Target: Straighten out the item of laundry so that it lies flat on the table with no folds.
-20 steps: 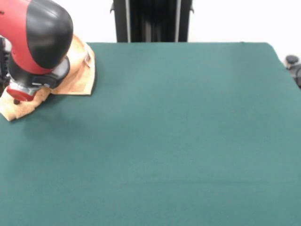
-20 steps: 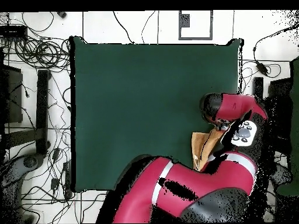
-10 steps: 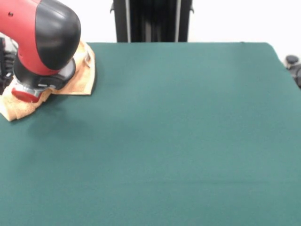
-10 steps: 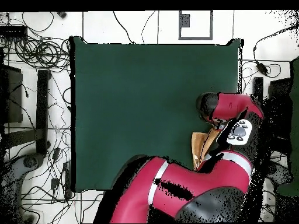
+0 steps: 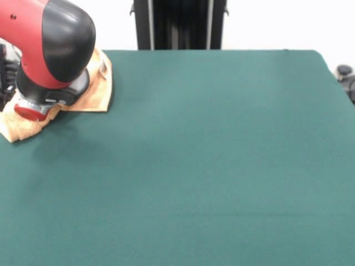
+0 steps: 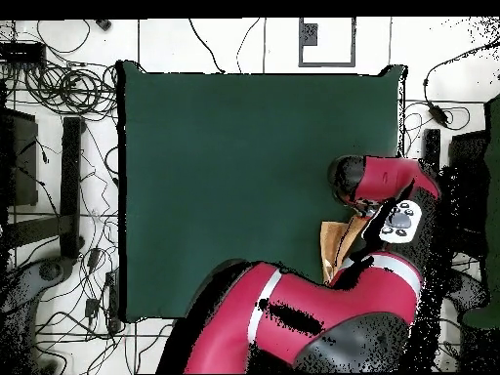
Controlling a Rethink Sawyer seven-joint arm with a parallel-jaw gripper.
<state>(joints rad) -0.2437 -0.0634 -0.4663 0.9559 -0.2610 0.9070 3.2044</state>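
Note:
The tan towel (image 5: 93, 88) lies crumpled at the far left corner of the green table (image 5: 222, 166), next to its left edge. One folded part points toward the table's middle and another lump (image 5: 19, 128) lies nearer the camera. My red and black arm hangs over the towel and hides most of it. The gripper (image 5: 34, 110) is low on or just over the cloth, and its state cannot be seen. In the overhead view the towel (image 6: 334, 244) shows as a small tan patch beside the arm (image 6: 386, 186), near the table's (image 6: 244, 176) right edge.
The black pedestal (image 5: 177, 25) stands behind the table's far edge. A black fixture (image 5: 346, 77) sits off the right edge. In the overhead view, cables (image 6: 59, 88) lie on the floor to the left and my arm's bulk (image 6: 312, 322) covers the table's lower right corner.
From a second ago, the arm's end has shifted slightly to the right over the towel in the front view. Over the last half second nothing has visibly moved.

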